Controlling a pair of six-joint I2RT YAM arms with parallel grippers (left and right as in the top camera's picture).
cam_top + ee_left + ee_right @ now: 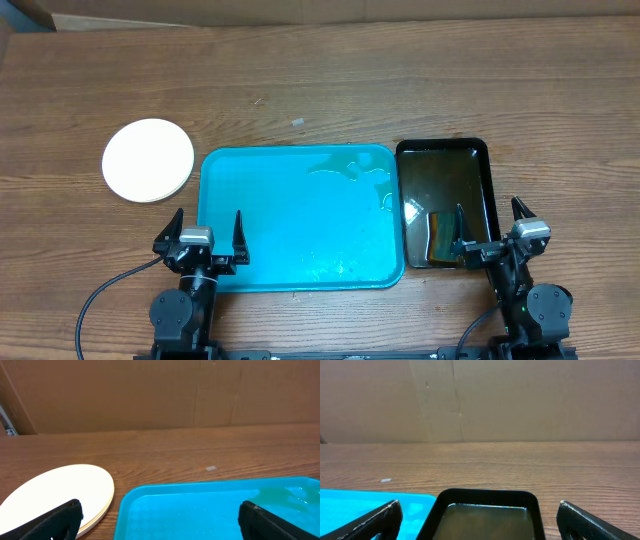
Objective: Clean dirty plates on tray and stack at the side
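The plates [148, 160] sit in one stack on the bare wooden surface [300, 80], just left of the tray [300, 152] and apart from its rim. The top face is pale, with no smear that shows. The tray holds no plates, only a film of water pooled toward its far right corner [352, 172]. By that layout the cleaning and stacking look done, so the step in hand is probably just parking. Doing that well means lifting clear without clipping the tray's near rim or nudging the stack, whose edges look slightly offset in the left wrist view. The left end effector [209, 220] hovers over the tray's near left corner with its fingers spread wide and nothing between them. The right end effector [488, 215] is equally spread and empty over the near end of the black tray [443, 148], where a sponge [440, 240] lies in brownish liquid. A small pale scrap [297, 122] rests on the surface beyond the tray, and plain cardboard panels [150, 395] wall off the far side.
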